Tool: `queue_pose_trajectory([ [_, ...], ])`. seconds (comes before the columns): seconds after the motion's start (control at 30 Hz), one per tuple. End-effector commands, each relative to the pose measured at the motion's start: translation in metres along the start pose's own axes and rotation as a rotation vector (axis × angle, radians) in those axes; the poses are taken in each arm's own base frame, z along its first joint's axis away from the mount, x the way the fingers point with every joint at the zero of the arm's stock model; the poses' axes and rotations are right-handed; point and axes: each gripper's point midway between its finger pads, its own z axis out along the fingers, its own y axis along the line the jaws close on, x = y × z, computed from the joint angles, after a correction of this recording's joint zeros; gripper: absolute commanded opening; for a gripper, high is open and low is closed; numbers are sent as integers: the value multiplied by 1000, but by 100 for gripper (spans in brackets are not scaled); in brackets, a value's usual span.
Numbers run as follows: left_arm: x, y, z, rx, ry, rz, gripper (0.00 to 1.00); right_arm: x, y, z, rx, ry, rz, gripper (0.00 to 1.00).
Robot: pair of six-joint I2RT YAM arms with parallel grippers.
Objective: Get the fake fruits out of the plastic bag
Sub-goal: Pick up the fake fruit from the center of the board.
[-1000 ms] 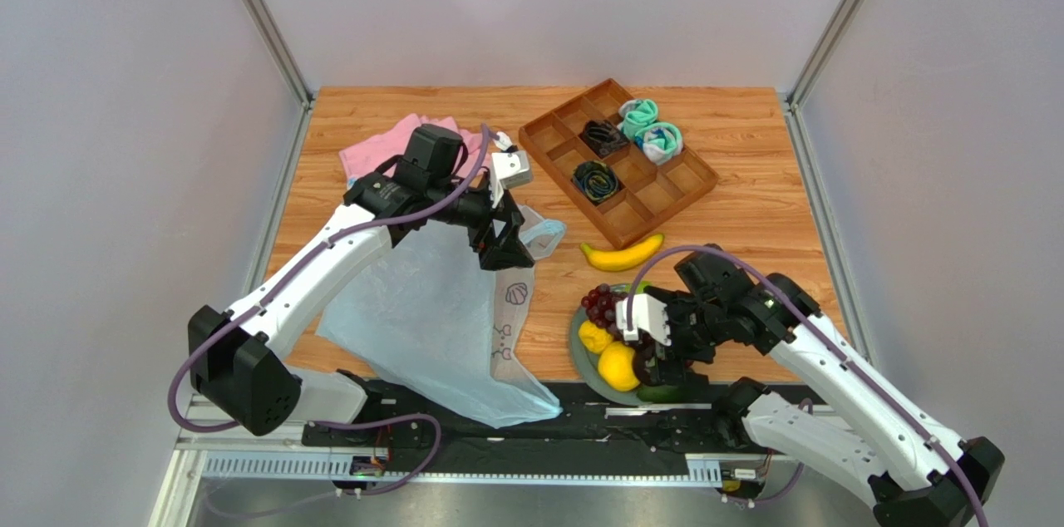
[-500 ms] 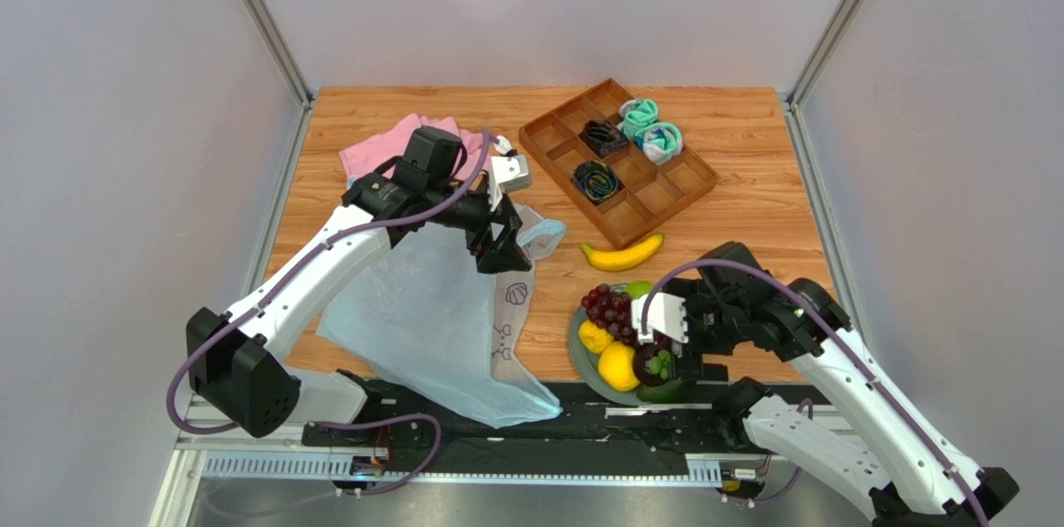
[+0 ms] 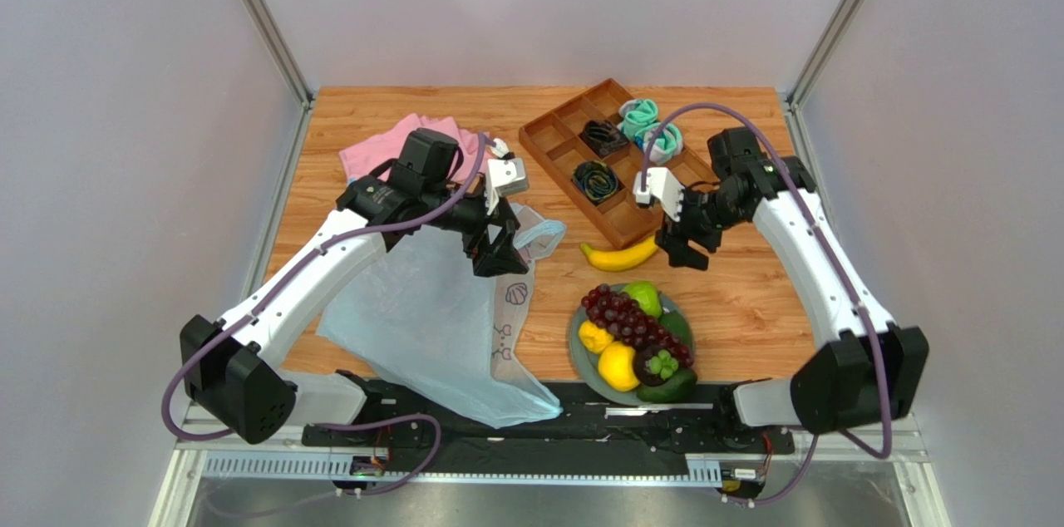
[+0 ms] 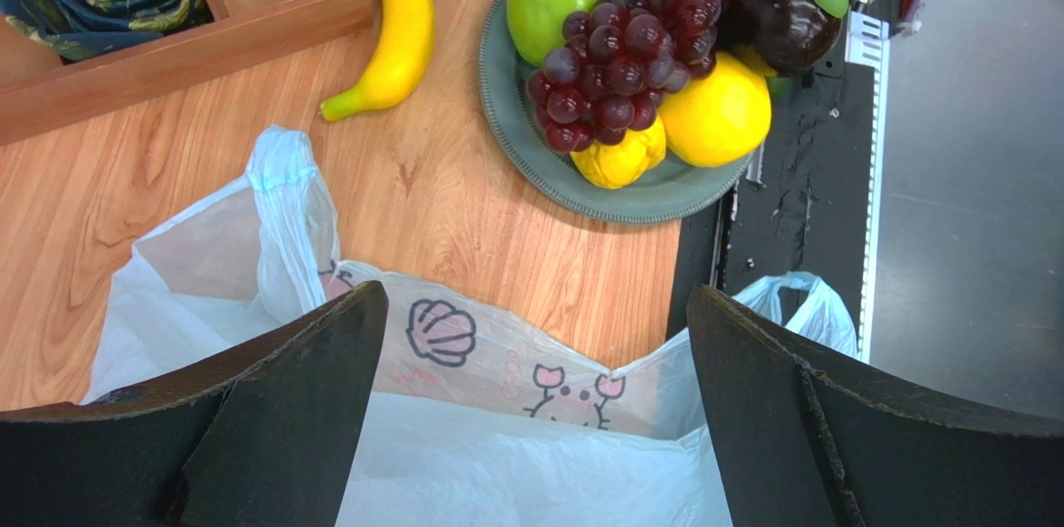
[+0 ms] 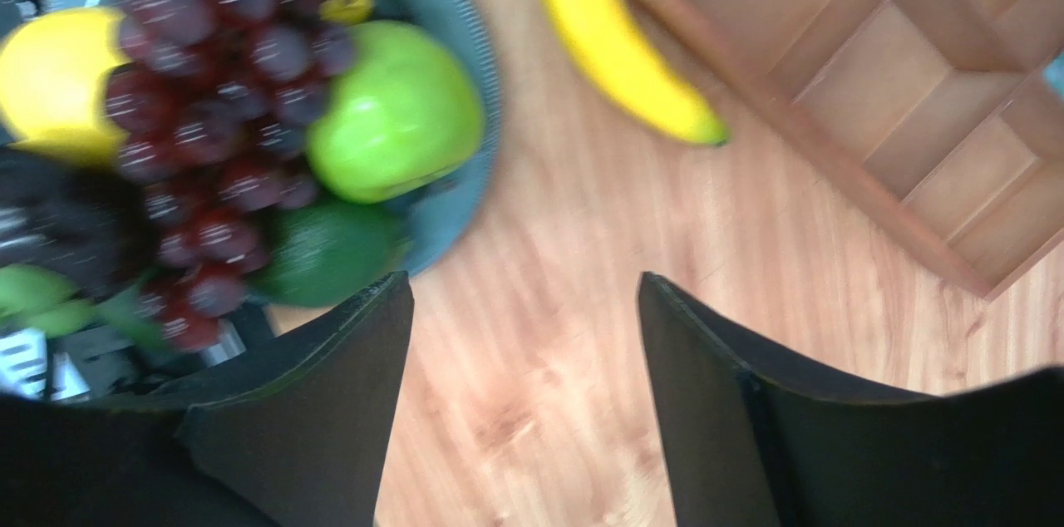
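**Yellow banana just beside the open right fingers**

Yellow and alone, the banana [image 3: 621, 258] lies on the table [image 3: 749, 303] between the wooden tray [image 3: 635, 225] and the plate [image 3: 578, 346]. In the top view its long axis runs roughly 9 to 3 o'clock. The right gripper [image 3: 686, 254] hovers just beside its 3 o'clock tip, fingers spread wide and holding nothing, with bare wood between them in the wrist view. That arm is clearly the nearer one, and its jaws would probably need to straddle the fruit's narrow width.

The grape bunch [image 3: 625, 315], apple [image 3: 645, 298], lemons [image 3: 618, 366] and avocado [image 3: 676, 326] sit piled on the plate, at 6 o'clock from the banana.

The left gripper [image 3: 498, 255] hangs over the mouth of the plastic bag [image 3: 425, 315], jaws wide apart and nothing pinched between them. The bag lies slack toward 7 o'clock. Whether any fruit remains inside cannot be told.
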Motion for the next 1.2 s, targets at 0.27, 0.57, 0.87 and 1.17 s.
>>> queue_pose_trajectory([
  [0.27,-3,6,-14,-56,39,67,98,-3,-57,63,-171,-25,-385,54],
  [0.57,10,8,-23,-86,65,34,98,17,-61,103,-280,46,-600,46],
  [0.87,14,16,-25,-105,67,6,98,36,-84,141,-298,113,-613,49],
  [1.17,12,18,-26,-109,64,6,97,49,-91,147,-273,146,-576,29],
])
